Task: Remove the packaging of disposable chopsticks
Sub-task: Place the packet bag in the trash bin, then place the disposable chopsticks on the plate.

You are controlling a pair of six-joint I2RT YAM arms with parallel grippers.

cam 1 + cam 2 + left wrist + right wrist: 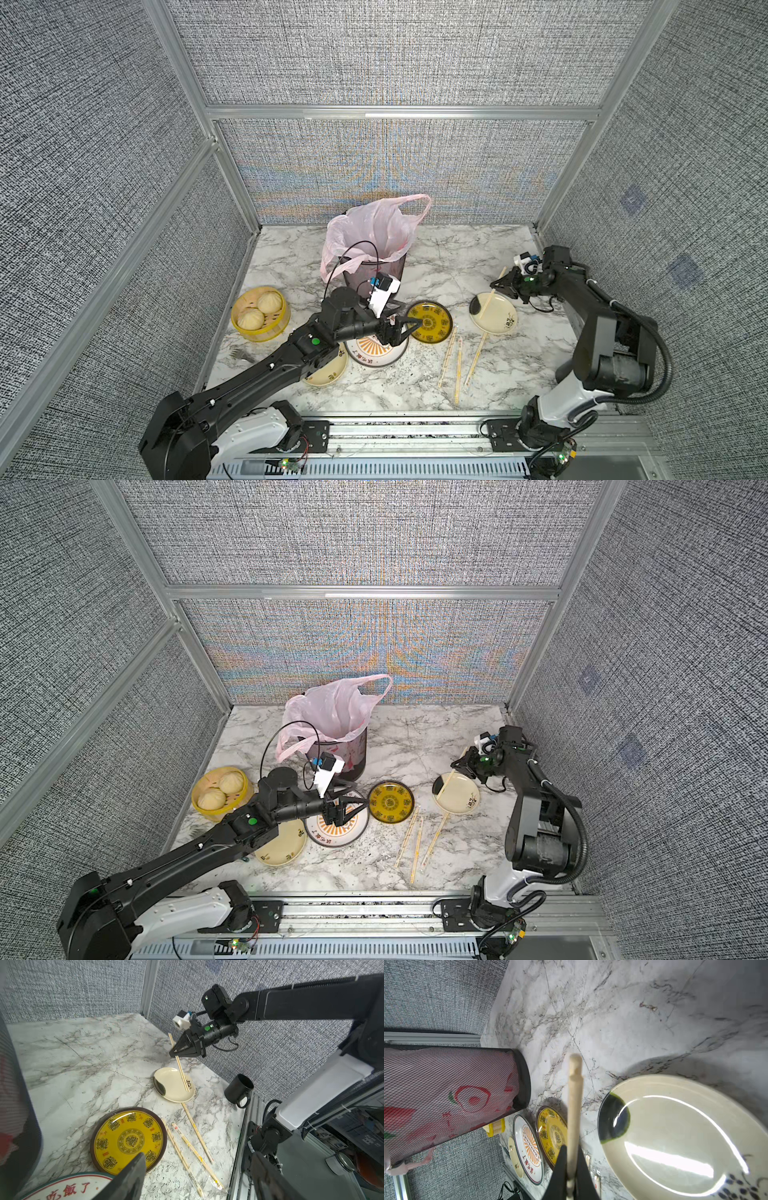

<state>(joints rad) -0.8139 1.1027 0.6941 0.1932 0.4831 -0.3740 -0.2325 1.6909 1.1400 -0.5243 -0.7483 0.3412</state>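
Marble tabletop (83, 1053): we are finding the right gripper (173, 1054) clamped on a bare pair of disposable chopsticks (182, 1075) over the cream plate (176, 1101), seemingly for depositing, while the left gripper (417, 321), jaws apart, is hovering near three pairs in packaging (194, 1152).

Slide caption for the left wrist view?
Right gripper, jaws shut on a bare chopstick pair slanting over the cream plate; three more pairs lie beside the yellow plate.

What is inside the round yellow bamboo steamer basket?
Two pale round steamed buns lie side by side in the round yellow bamboo steamer basket. They cover most of its floor, so anything beneath them cannot be seen.
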